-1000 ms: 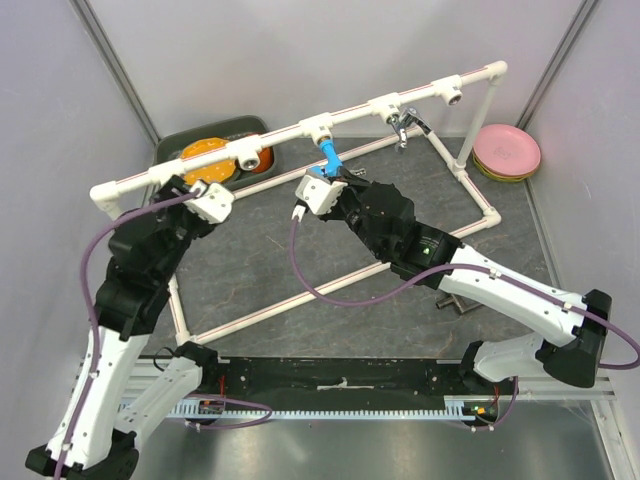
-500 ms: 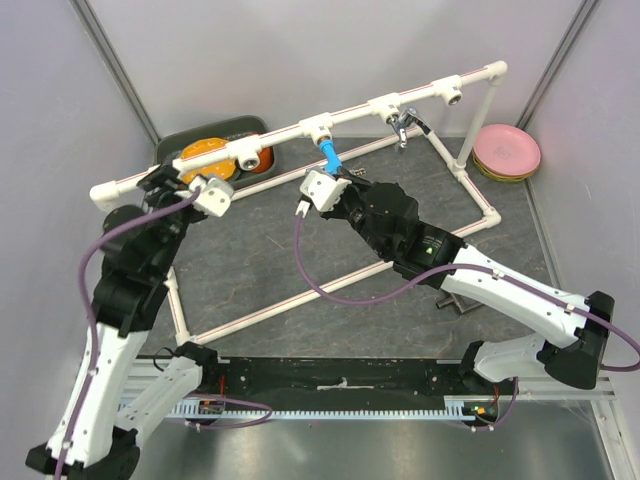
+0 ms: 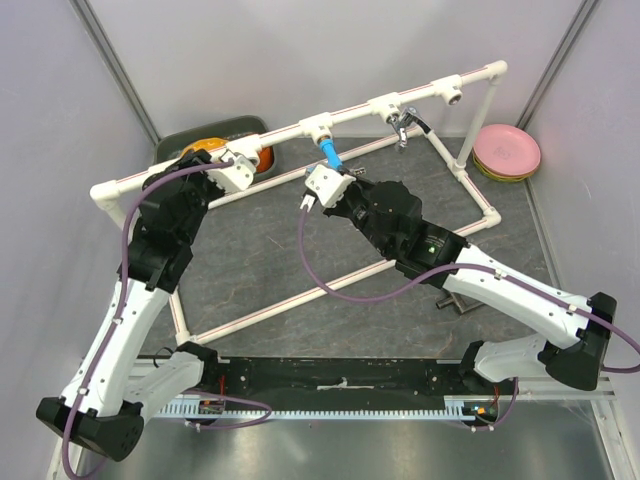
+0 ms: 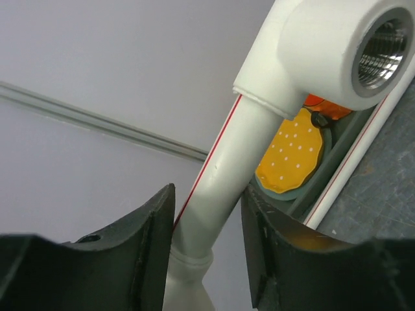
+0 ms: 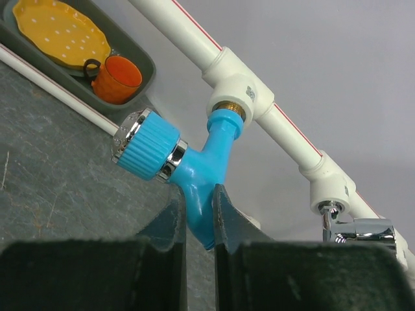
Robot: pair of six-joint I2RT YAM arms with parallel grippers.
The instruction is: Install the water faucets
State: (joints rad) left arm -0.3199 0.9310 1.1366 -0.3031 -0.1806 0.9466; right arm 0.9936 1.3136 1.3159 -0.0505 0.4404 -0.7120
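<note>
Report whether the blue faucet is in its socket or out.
In: the blue faucet has its threaded end inside the white tee socket; the right claw grips it.

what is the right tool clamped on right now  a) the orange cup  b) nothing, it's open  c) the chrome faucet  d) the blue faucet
D: in the right wrist view the right tool pinches the spout of the blue faucet, whose upper end sits in a white tee socket. The chrome faucet hangs untouched further along the pipe.
</note>
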